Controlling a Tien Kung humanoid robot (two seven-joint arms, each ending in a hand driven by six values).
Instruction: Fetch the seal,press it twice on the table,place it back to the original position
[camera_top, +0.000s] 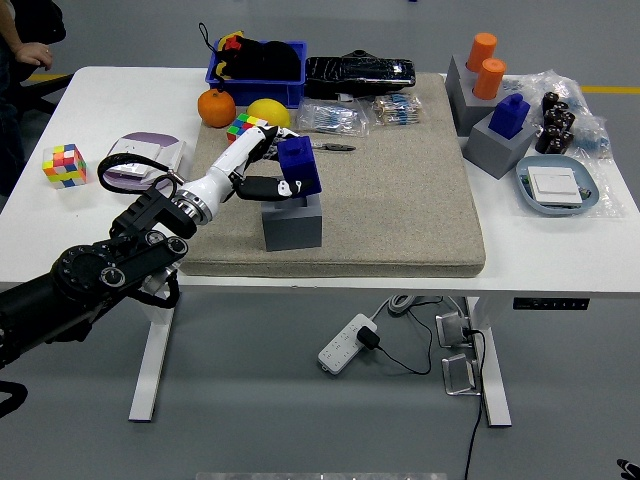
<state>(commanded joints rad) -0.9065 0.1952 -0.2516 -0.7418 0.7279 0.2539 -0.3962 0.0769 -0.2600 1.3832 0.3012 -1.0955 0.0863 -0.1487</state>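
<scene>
My left hand (272, 172) is shut on a blue seal (299, 166) and holds it right over the open top of a grey square holder (292, 221) on the beige mat (400, 200). The seal's base is at the holder's rim. My left arm (110, 270) comes in from the lower left. A second blue seal (510, 113) stands in another grey holder (497, 146) at the right. The tip of my right hand just shows at the bottom right corner.
An orange (215, 107), a lemon (268, 113), a Rubik's cube (243, 127) and a blue bin (256, 65) sit behind my hand. Another cube (63, 164) and a white socket (143, 159) lie at the left. Orange cylinders (485, 63) and a tray (557, 187) are at the right. A person's hand (36, 52) shows at top left.
</scene>
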